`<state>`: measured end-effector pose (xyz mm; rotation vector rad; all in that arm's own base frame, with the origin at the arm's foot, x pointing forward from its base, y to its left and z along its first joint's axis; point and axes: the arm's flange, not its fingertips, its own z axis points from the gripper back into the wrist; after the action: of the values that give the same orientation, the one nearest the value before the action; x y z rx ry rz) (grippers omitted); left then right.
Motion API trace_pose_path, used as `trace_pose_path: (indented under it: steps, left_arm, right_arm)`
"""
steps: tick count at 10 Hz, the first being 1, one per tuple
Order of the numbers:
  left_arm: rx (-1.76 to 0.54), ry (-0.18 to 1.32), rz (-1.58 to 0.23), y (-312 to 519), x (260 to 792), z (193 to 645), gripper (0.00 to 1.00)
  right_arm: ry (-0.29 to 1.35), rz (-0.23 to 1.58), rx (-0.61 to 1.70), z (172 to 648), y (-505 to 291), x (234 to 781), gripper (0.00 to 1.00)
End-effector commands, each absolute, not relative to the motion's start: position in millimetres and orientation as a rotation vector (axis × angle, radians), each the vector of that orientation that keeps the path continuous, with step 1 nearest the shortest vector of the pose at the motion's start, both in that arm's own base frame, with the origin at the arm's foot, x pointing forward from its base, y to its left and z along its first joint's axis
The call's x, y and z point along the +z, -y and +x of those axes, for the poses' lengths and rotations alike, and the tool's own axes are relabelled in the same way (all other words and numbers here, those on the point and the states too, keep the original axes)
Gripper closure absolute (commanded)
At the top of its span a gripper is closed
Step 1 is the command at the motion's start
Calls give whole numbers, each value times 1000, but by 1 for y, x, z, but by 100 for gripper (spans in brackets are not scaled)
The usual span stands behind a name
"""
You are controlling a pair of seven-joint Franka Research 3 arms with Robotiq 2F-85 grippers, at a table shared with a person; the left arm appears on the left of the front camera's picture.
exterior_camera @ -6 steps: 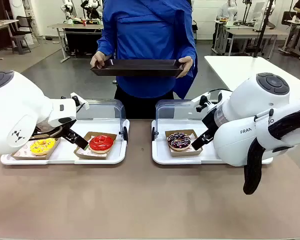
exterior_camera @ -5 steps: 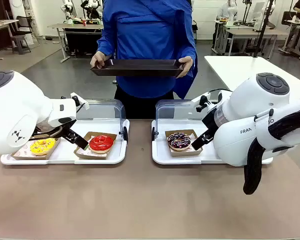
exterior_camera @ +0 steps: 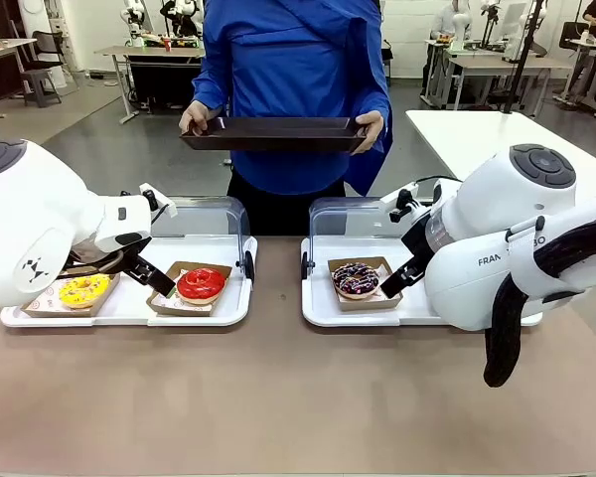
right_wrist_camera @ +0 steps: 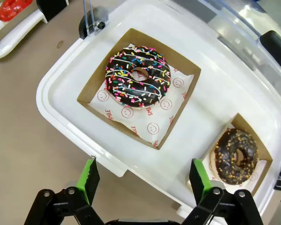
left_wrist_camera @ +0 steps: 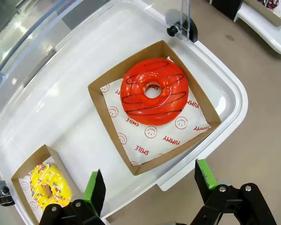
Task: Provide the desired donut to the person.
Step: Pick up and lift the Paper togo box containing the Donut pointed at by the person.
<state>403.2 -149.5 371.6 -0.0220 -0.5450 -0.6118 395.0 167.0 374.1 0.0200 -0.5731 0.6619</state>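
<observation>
The person (exterior_camera: 298, 89) in a blue coat stands at the far side, both hands holding a dark empty tray (exterior_camera: 273, 133) level. Nothing marks which donut is desired. A red-glazed donut (left_wrist_camera: 154, 91) in a paper box and a yellow sprinkled donut (left_wrist_camera: 47, 185) lie on the left white tray (exterior_camera: 129, 313). My left gripper (left_wrist_camera: 150, 180) hovers open just short of the red donut's box. A chocolate sprinkled donut (right_wrist_camera: 138, 82) and a dark nut-topped donut (right_wrist_camera: 236, 154) lie on the right white tray (right_wrist_camera: 61, 89). Above that tray's near rim my right gripper (right_wrist_camera: 144, 178) hangs open and empty.
Each white tray has a clear lid (exterior_camera: 204, 219) standing open at its back edge, hinged with black knobs (exterior_camera: 248, 266). Bare brown tabletop (exterior_camera: 278, 397) stretches in front of the trays. Another white table (exterior_camera: 487, 134) stands behind on the right.
</observation>
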Motion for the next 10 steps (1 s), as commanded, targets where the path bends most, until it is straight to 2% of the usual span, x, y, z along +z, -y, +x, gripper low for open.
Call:
trace_pose_path:
  steps: [1,9,10]
  left_arm:
    - [-612,545,-22,149,372,403,0]
    - [-612,545,-22,150,372,403,0]
    - [-656,577,-64,132,398,392,0]
  right_arm:
    - [573,20,662,395,-167,374,0]
    - [573,20,662,395,-167,374,0]
    - [567,40,706,386,-144,401,0]
